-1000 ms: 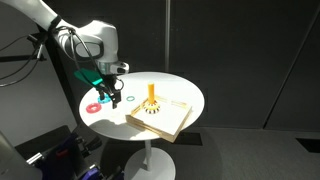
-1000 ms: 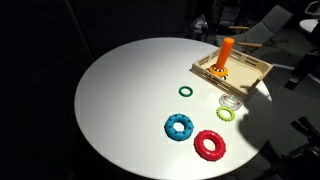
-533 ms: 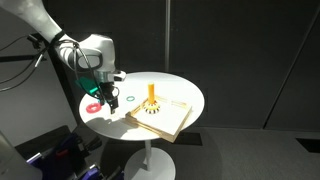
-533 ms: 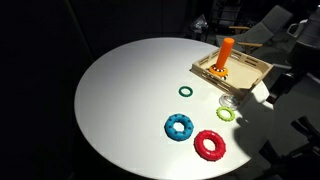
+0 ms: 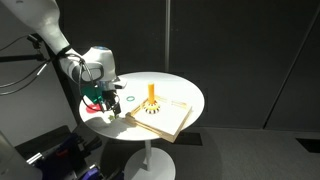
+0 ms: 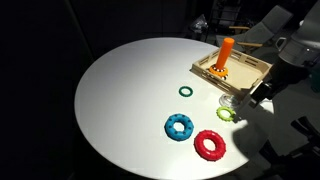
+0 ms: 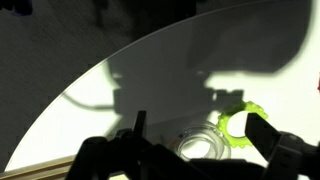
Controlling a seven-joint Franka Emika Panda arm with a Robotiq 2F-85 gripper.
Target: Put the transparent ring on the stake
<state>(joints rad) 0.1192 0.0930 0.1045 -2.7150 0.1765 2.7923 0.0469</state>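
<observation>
The transparent ring (image 7: 203,143) lies flat on the white table, touching a yellow-green ring (image 7: 240,120). It also shows in an exterior view (image 6: 229,101), just in front of the board. My gripper (image 7: 202,140) is open, with one dark finger on each side of the transparent ring, low over it. The gripper shows in both exterior views (image 5: 106,100) (image 6: 256,94). The stake (image 6: 226,55) (image 5: 152,94) stands upright and orange on the pale wooden board (image 6: 250,70) (image 5: 165,118), with an orange ring at its base.
A blue ring (image 6: 180,127), a red ring (image 6: 210,145) and a small dark green ring (image 6: 185,91) lie on the round white table (image 6: 120,100). The table edge is close to the gripper. The surroundings are dark.
My gripper has come down and moved in over the transparent ring near the table edge. The rings and the board have not moved.
</observation>
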